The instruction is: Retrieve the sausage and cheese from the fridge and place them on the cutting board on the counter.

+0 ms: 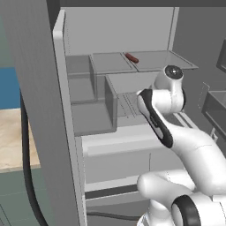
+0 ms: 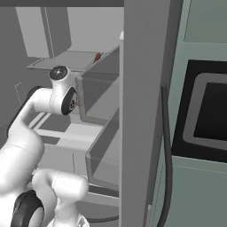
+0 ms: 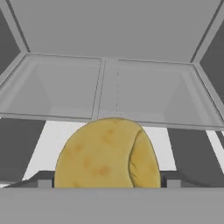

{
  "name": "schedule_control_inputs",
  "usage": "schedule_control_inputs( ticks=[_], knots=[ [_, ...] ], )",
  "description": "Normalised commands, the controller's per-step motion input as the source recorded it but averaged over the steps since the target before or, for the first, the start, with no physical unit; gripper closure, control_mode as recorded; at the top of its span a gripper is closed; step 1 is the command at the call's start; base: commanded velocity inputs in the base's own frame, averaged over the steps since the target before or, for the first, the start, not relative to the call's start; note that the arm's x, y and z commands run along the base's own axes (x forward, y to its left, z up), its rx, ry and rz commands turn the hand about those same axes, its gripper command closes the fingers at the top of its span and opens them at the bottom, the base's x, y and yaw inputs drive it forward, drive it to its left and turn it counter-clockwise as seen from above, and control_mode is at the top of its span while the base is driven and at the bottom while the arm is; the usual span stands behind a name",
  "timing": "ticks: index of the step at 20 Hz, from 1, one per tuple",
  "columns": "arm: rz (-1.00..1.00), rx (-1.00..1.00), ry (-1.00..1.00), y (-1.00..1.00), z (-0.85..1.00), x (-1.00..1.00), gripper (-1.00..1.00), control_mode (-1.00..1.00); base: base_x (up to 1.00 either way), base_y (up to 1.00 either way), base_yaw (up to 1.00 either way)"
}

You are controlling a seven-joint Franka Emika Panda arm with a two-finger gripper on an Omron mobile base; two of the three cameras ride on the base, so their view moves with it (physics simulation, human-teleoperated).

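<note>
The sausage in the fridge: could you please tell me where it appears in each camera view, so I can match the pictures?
Left base view: the sausage lies on the upper fridge shelf, near the top centre.
Right base view: a small red tip of it peeks out on that shelf, upper left of centre, beside the open door's edge.
Hand view: not in it; the cheese sits at the claw.
Shared landmark: the upper shelf.

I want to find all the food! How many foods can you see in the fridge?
2. The sausage lies on the upper shelf at the back. The cheese sits right at the pincer, between its fingertips. More may be hidden behind the bins or doors.
</note>
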Motion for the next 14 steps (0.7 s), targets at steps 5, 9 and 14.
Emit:
schedule_control_inputs(
  ticks=[5, 9, 14],
  knots=[
    [0.00, -0.09, 0.09, -0.08, 0.66, -0.92, 1.00, -1.00, 0.00, 0.00, 0.00],
    [0.00, 0.01, 0.01, -0.01, 0.14, -0.54, 1.00, -1.00, 0.00, 0.00, 0.00],
    [0.00, 0.09, -0.03, 0.00, 0.26, -0.35, 1.00, -1.00, 0.00, 0.00, 0.00]
  ],
)
